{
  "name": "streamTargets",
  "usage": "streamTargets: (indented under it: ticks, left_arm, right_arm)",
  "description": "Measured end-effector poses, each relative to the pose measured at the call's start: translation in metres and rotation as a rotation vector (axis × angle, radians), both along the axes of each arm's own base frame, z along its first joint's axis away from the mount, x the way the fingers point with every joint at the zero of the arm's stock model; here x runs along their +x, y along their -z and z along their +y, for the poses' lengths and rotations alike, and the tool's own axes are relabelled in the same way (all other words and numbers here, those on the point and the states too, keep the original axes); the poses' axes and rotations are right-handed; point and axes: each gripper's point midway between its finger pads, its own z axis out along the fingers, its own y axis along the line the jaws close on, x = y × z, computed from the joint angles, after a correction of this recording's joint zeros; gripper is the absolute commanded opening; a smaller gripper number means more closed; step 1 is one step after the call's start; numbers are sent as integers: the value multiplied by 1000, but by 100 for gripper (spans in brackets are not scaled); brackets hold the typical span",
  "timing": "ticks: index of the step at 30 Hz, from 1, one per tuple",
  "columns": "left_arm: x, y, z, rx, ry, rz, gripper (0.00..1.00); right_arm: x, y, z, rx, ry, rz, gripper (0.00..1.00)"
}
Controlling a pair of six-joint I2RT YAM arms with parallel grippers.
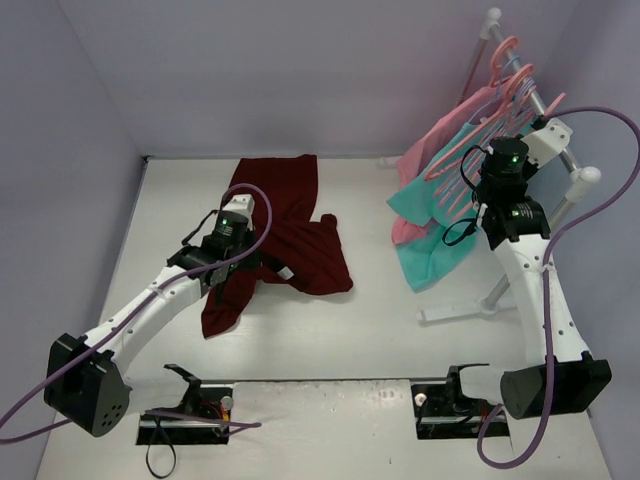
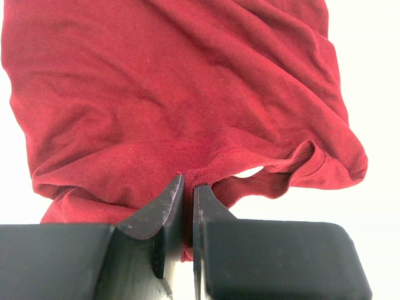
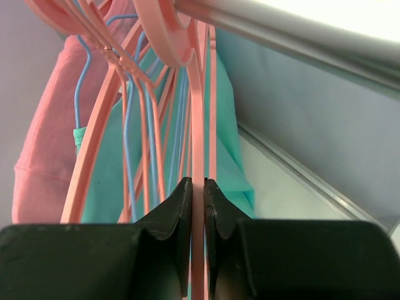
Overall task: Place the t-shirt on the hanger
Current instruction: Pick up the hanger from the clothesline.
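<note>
The maroon t-shirt (image 1: 290, 225) lies crumpled on the white table at centre left, a small white tag on it. My left gripper (image 1: 232, 232) sits on its left part and is shut on a fold of the cloth near a hem (image 2: 187, 187); the t-shirt (image 2: 175, 94) fills the left wrist view. My right gripper (image 1: 492, 168) is up at the rack and shut on a bar of a salmon-pink hanger (image 3: 198, 125), which hangs by its hook from the rail. The same hanger (image 1: 470, 140) shows in the top view among several alike.
A grey clothes rack (image 1: 560, 140) stands at the right, its foot (image 1: 470, 310) on the table. A pink garment (image 1: 425, 165) and a teal garment (image 1: 435, 245) hang from it, with blue wire hangers (image 3: 128, 137). Walls close in on the left and back.
</note>
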Motion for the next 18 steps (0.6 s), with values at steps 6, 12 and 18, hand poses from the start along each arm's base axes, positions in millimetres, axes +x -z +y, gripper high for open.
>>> streamTargets:
  ticks: [6, 12, 18]
  left_arm:
    - [0, 5, -1, 5, 4, 15, 0]
    - [0, 5, -1, 8, 6, 24, 0]
    - [0, 4, -2, 9, 12, 32, 0]
  right_arm:
    - [-2, 2, 0, -26, -12, 30, 0]
    - [-15, -6, 3, -9, -29, 1, 0]
    - [-39, -7, 8, 16, -57, -30, 0]
